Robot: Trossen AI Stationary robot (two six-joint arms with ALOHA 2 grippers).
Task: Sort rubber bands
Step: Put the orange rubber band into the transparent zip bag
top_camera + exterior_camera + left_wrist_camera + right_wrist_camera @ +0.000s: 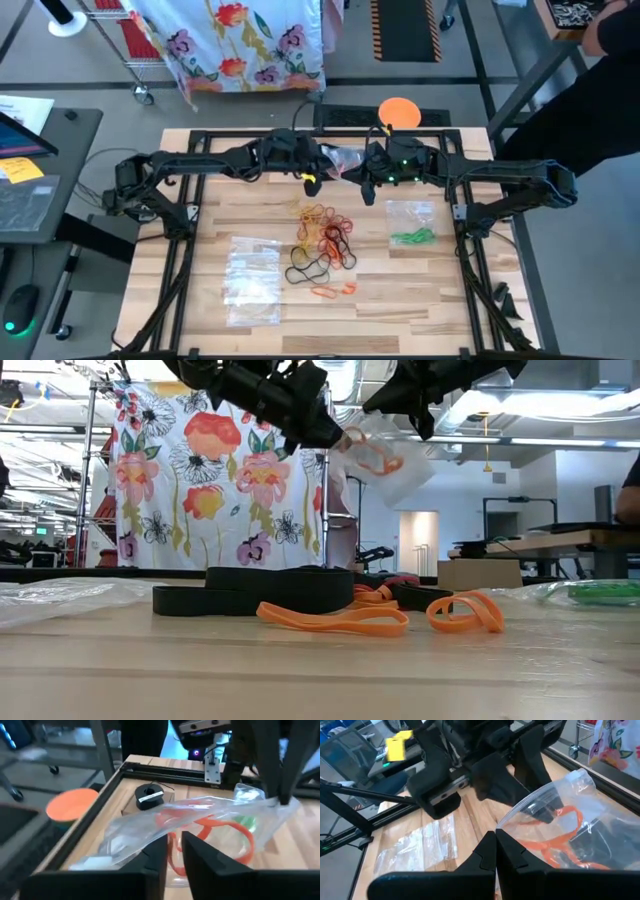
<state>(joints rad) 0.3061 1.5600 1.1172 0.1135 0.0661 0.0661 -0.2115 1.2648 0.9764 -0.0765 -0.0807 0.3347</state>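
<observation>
Rubber bands (pixel 322 238): loose heap of orange, red, yellow and black loops at the middle of the wooden table (pixel 430 300); in the low view black bands (pixel 270 590) lie behind orange ones (pixel 335 619).

Further orange bands (pixel 220 832): inside a clear bag (pixel 200 820) held in the air above the far side of the table, between the two arms.

Green bands (pixel 412 237): inside a second clear bag (pixel 411 224) lying flat on the table's right part.

Empty-looking clear bags (pixel 252 281): lying on the table's left part.

Left gripper (pixel 174 851): at the raised bag's mouth, fingers a narrow gap apart with the bag's film between them.

Right gripper (pixel 495 851): pinched closed on the opposite edge of the same bag.

Orange disc (pixel 399 111): beyond the table's far edge.

Floral cloth (pixel 215 470): hanging in the room behind.
</observation>
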